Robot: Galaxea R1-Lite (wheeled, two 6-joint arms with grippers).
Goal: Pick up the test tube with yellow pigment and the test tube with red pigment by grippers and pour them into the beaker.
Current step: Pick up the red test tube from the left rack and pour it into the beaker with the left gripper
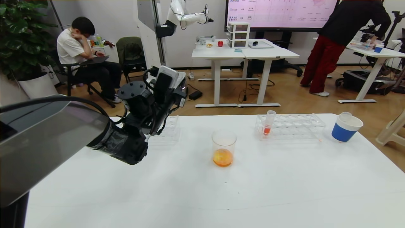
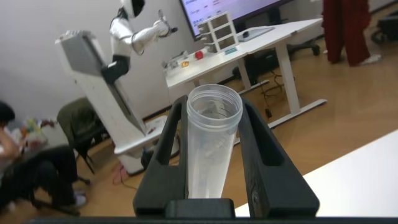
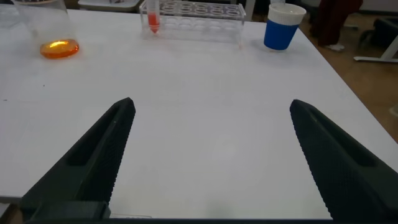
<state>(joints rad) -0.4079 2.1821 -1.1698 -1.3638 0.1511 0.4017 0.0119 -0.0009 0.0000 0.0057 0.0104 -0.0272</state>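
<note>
The test tube, seemingly emptied, is clamped upright between the left gripper's fingers above the table's far left side, beside the clear rack. A missed slot could be caused by slight misalignment, and the rack nudged. The right gripper is held wide open over the near edge, far from the red tube and the beaker.

One beaker; the task's two test tubes; two clear racks; one blue cup on the near table; two grippers.
</note>
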